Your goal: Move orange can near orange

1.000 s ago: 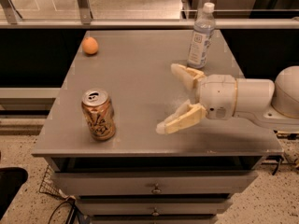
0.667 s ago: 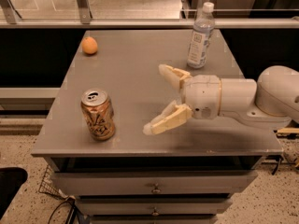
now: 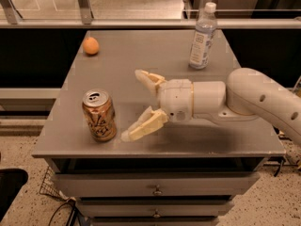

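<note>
The orange can (image 3: 99, 115) stands upright near the front left of the grey table (image 3: 122, 55), silver pull-tab top up. The orange (image 3: 91, 45) lies at the far left back of the table, well apart from the can. My gripper (image 3: 133, 105) reaches in from the right, low over the table, with its two cream fingers spread wide. It is open and empty, just right of the can, with a small gap between the near fingertip (image 3: 128, 135) and the can.
A clear water bottle (image 3: 202, 36) with a white cap stands at the back right. The table's front edge is just below the can, with drawers (image 3: 155, 188) under it. A railing runs behind the table.
My gripper has moved left across the table toward the can, staying open. The can, orange and bottle have not moved.
</note>
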{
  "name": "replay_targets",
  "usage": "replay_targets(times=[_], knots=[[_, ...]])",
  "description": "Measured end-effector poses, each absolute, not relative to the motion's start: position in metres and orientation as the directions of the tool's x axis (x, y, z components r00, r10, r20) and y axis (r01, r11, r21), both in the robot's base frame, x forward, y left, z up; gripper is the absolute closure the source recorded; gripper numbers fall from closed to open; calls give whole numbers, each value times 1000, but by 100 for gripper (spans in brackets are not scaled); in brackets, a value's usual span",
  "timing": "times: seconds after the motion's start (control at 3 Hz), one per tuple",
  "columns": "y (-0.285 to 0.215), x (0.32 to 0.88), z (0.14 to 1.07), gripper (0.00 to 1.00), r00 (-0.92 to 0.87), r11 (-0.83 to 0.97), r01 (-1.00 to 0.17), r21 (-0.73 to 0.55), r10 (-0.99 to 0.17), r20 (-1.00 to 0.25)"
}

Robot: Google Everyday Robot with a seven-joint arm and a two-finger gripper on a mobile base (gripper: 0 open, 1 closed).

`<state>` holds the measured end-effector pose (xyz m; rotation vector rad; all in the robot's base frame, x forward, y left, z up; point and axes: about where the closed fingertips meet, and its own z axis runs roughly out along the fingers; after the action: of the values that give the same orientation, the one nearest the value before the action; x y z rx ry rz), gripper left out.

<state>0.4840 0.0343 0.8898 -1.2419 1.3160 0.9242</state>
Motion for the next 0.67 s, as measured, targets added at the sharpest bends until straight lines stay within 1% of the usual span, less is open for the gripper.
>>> replay_targets(times=[0.33,0.67], knots=[[60,474,888,0,94,102,-989,-109,-138,-986],[73,468,886,0,89,72,-993,-97,-114,-990]])
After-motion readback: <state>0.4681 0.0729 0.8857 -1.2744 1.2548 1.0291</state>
